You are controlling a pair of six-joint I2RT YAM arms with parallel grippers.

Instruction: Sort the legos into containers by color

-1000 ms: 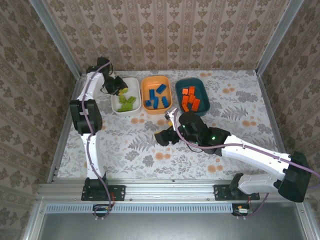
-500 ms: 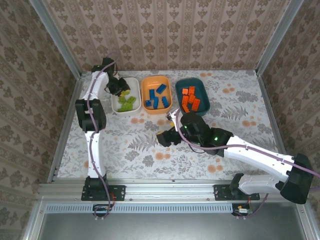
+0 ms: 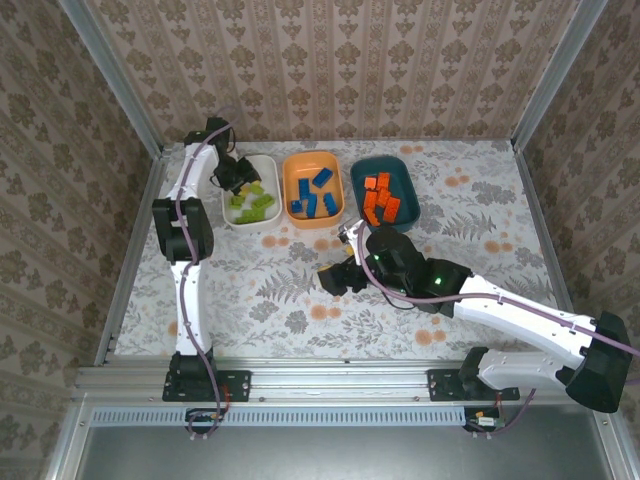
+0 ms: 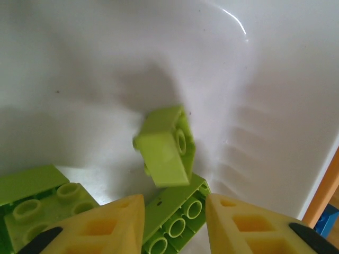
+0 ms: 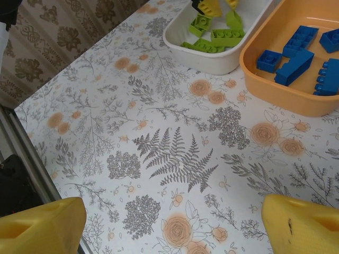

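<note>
The table is covered by a pale cloth printed with grey ferns and orange flowers, and walls with brown patterned wallpaper close it on three sides; a metal rail runs along the 6 o'clock edge. Toward 12 o'clock three bowls stand in a row, close to each other: the white bowl at 11 o'clock holds the lime green bricks, the orange bowl in the middle holds the blue bricks, and the dark teal bowl at 1 o'clock holds the orange bricks. The left gripper is inside the white bowl with its jaws a little parted and gripping nothing (one lime brick lies tilted just beyond its fingertips). The right gripper is over bare cloth near the centre, at 6 o'clock from the orange bowl, jaws wide apart and empty.
</note>
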